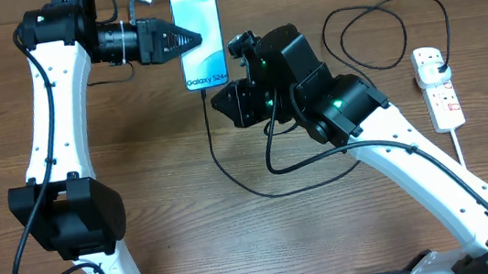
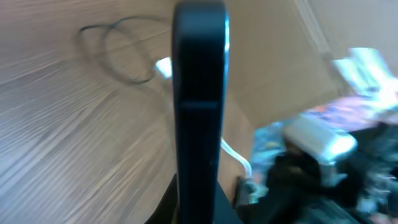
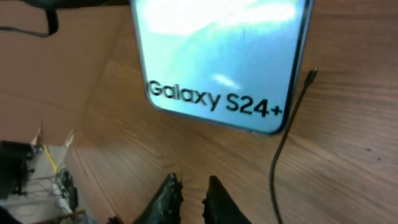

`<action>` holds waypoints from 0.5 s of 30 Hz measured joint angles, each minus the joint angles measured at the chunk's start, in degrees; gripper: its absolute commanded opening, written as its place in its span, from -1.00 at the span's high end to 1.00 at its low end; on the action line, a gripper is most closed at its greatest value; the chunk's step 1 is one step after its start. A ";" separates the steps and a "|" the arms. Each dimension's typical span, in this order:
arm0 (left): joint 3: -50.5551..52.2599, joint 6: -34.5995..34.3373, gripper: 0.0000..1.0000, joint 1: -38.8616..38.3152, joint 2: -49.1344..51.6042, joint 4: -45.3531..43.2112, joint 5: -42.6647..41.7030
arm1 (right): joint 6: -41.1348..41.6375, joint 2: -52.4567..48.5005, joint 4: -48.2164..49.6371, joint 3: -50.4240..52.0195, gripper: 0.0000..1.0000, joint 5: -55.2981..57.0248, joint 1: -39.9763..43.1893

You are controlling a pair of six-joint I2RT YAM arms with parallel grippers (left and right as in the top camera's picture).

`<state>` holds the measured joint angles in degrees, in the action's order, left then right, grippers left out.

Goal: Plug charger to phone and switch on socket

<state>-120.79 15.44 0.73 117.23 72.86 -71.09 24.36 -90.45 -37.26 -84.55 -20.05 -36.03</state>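
I see bare counter point(image 1: 166, 183) left of the phone point(image 1: 197, 32), while the charger point(image 1: 229, 171) cable crosses below it.

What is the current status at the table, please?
Left gripper at the phone edge, gripping it. Right gripper nearly shut, empty, just short of the phone. Charger tip beside the phone, not plugged. Socket untouched, nothing blocking.

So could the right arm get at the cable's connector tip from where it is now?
Probably yes: the connector tip lies bare on the table beside the phone, unplugged, with nothing over it; the right gripper sits well above it, fingers nearly together.
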 measured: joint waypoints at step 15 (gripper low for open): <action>0.00 -14.23 0.92 2.69 0.00 1.31 28.72 | 8.02 -0.04 -12.44 -4.74 -0.91 2.01 3.87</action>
<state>-120.79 1.21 3.42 117.23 74.17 -42.37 32.38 -90.50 -49.69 -89.30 -18.04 -32.16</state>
